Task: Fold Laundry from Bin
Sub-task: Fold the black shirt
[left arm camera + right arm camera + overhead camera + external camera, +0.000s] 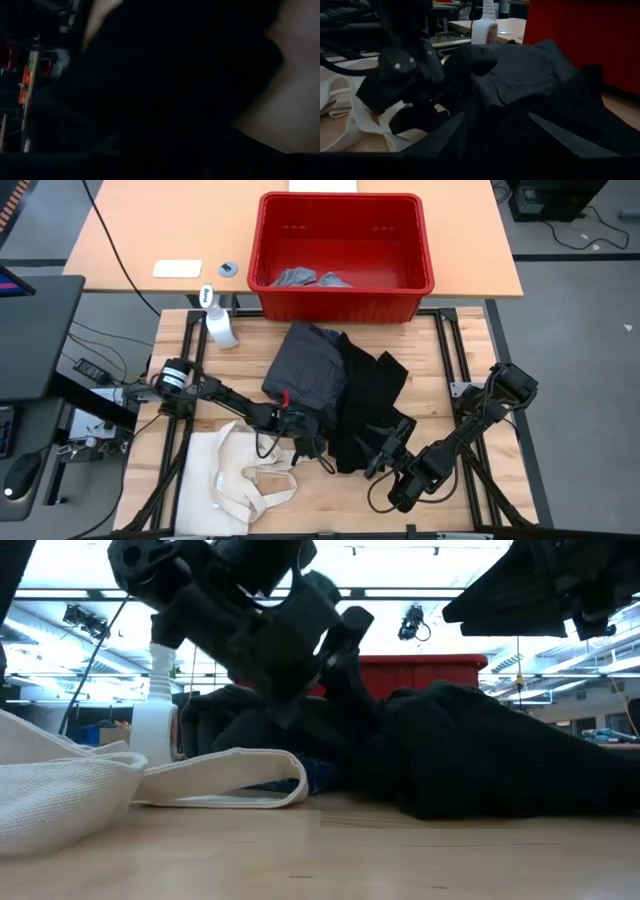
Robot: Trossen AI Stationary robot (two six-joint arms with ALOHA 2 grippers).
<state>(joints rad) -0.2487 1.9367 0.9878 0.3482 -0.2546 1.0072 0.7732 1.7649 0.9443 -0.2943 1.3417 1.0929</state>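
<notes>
A dark grey piece (305, 365) and a large black piece (372, 405) of laundry lie heaped mid-table, in front of the red bin (345, 302). Small light grey pieces (300, 278) lie on the bin's floor. My left gripper (312, 442) is low at the near edge of the heap. In the right wrist view its fingers (472, 60) stand apart, so it is open. My right gripper (496, 117) is open above the black piece's near edge (570, 115), and the gap between its fingers is empty. My left gripper is close against the dark cloth, which fills its own wrist view; whether it touches the cloth I cannot tell. My right gripper has its fingers (447, 132) in the air above the black piece; they do not touch it.
A cream tote bag (225, 475) with long handles lies at the near left, right beside the left gripper. A white spray bottle (220, 328) stands at the far left of the table. The bin closes off the far side. Bare wood shows along the near edge.
</notes>
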